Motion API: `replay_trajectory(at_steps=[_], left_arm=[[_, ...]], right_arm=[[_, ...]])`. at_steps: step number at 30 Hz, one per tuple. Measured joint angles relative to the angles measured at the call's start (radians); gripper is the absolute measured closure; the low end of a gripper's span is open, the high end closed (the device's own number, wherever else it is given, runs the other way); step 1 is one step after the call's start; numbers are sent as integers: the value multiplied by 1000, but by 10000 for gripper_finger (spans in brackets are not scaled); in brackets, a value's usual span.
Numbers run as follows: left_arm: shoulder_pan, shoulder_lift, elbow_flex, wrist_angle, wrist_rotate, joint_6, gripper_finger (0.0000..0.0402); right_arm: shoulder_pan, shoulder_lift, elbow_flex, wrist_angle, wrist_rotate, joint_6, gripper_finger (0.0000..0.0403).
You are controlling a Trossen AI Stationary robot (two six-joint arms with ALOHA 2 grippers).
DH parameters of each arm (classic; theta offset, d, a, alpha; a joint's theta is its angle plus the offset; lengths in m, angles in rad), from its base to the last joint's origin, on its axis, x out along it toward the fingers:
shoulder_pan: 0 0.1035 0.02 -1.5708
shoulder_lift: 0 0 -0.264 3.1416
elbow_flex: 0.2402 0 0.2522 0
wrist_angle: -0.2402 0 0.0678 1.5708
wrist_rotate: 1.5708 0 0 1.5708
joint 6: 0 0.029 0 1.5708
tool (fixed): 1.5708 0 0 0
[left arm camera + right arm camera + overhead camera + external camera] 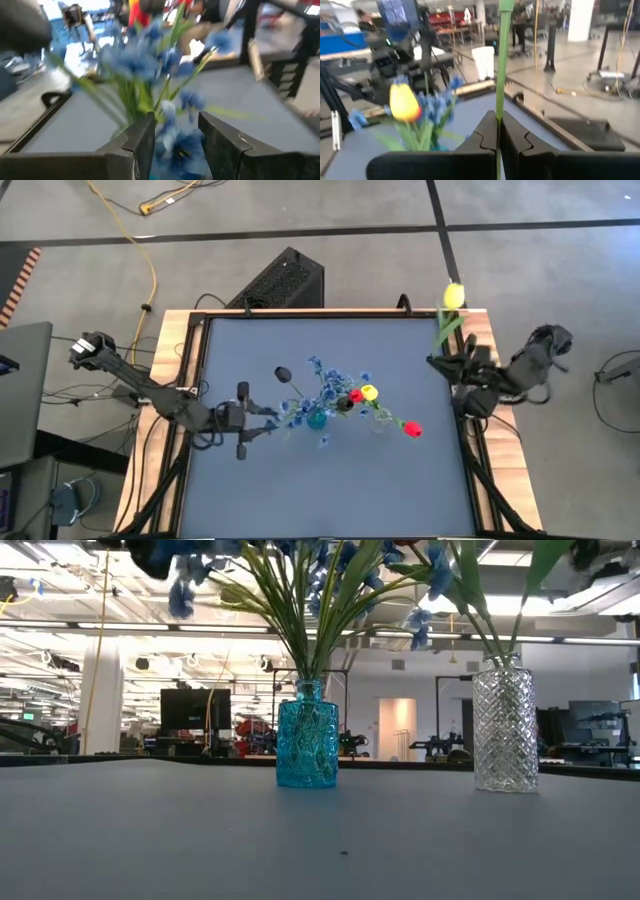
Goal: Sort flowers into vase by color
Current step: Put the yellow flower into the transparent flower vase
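A yellow tulip on a long green stem (453,297) stands clamped in the right pincer (447,363) at the counter's (400,480) far right edge; the left pincer (262,423) gapes beside blue clustered blossoms (318,392) in the turquoise glass vase (307,746).

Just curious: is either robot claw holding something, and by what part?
Yes. The right gripper pinches a yellow tulip by its green stem; the left gripper is open, holding nothing.

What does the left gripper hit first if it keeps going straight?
Likely the blue flowers in the blue vase: the left gripper, open, points straight at them, blossoms between its fingers. Depth is unclear.
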Motion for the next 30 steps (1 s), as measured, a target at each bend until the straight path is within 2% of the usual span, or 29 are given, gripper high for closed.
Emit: replay_trajectory(at_steps=[4, 8, 15, 19, 22, 27, 30], left_arm=[[10, 0, 0, -149, 13, -75, 260], [30, 1, 0, -176, 170, -121, 260], [32, -35, 0, 47, 273, 94, 260], [31, -154, 0, -26, 305, 134, 260], [31, -275, 0, -129, 235, 121, 260], [40, -418, -14, -303, -94, 46, 260], [56, -464, -87, -312, -187, 11, 260]], right_arm=[[-69, 13, -81, 16, -93, 112, 376], [-121, 53, -163, 164, -131, 138, 375], [-183, 106, -263, 457, -216, 78, 375], [-204, 137, -273, 491, -266, 79, 373], [-215, 152, -273, 496, -287, 96, 374], [-215, 185, -273, 527, -290, 89, 373], [-217, 205, -272, 565, -289, 64, 373]])
